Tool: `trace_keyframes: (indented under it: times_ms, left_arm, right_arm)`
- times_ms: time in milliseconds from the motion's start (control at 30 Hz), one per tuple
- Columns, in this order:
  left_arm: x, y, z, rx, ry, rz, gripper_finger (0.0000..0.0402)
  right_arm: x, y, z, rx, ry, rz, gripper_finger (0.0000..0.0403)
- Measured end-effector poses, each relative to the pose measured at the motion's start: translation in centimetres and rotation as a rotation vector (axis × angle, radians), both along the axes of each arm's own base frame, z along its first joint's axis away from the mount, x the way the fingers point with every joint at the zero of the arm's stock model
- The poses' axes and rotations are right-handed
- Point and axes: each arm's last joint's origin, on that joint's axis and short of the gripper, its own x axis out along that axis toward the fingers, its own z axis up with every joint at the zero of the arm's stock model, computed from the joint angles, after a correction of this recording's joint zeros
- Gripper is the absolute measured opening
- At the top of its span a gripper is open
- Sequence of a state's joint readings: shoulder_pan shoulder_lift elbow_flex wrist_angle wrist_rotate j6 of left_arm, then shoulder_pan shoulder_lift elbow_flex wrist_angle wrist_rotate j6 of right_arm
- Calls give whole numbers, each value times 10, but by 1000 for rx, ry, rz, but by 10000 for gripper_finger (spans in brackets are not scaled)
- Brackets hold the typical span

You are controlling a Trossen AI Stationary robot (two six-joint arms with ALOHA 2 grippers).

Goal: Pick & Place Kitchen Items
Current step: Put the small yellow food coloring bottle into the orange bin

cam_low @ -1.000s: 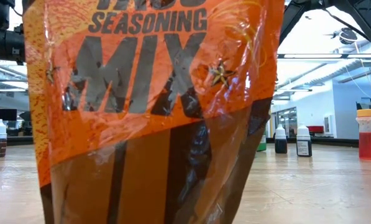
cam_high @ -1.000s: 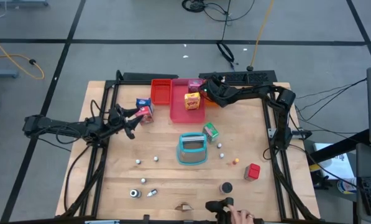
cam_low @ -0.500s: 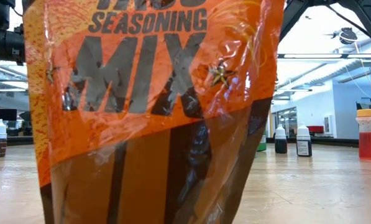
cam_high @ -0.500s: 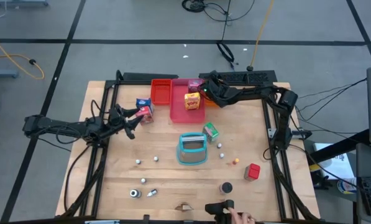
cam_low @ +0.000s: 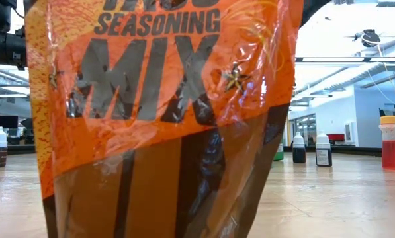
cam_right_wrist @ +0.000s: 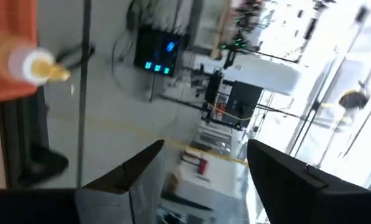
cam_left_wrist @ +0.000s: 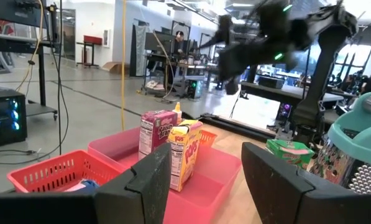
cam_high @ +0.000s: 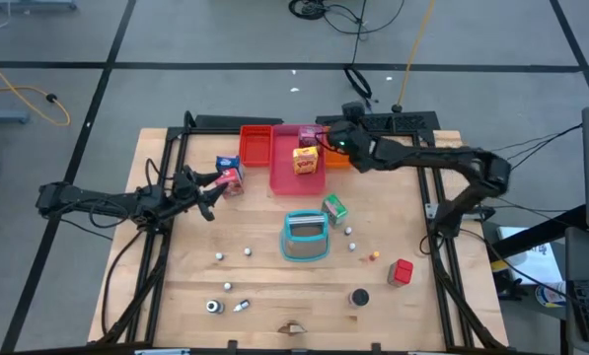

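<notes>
With my right gripper [cam_high: 331, 129] spread wide and empty near the orange tray [cam_high: 286, 176], I judge 1 item placed, so next I reach for another carton.

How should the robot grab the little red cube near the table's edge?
Probably from straight above, gripper fingers closing on two opposite flat sides of the red cube. It sits alone on bare table, and only a tiny orange ball lies nearby, so there is room all around.

orange bottle [cam_right_wrist: 14, 59]: at frame edge | jaws: apart, nothing between | beyond: blurred room
</notes>
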State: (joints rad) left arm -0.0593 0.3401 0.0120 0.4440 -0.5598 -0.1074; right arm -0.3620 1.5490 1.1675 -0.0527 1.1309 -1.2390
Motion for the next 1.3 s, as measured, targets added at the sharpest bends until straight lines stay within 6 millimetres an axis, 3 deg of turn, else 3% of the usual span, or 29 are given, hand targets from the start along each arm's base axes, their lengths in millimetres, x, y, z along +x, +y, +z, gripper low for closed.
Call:
trace_keyframes:
  times_ms: [133,267,400,700,1067,1300]
  left_arm:
    - [0,0,0,0,2,0,198]
    - [0,0,0,0,5,0,198]
    - [0,0,-1,-3,4,0,198]
    - [0,0,0,-5,2,0,198]
    - [0,0,-1,-5,3,0,198]
    - [0,0,0,-5,3,-1,198]
  right_arm:
    - [-13,35,30,2,-218,52,215]
    - [-27,71,46,58,-416,113,215]
    - [-41,104,52,165,-577,185,215]
    - [-70,159,56,637,-829,343,215]
    - [-102,199,45,1137,-785,258,215]
    - [-113,217,10,1272,-755,119,215]
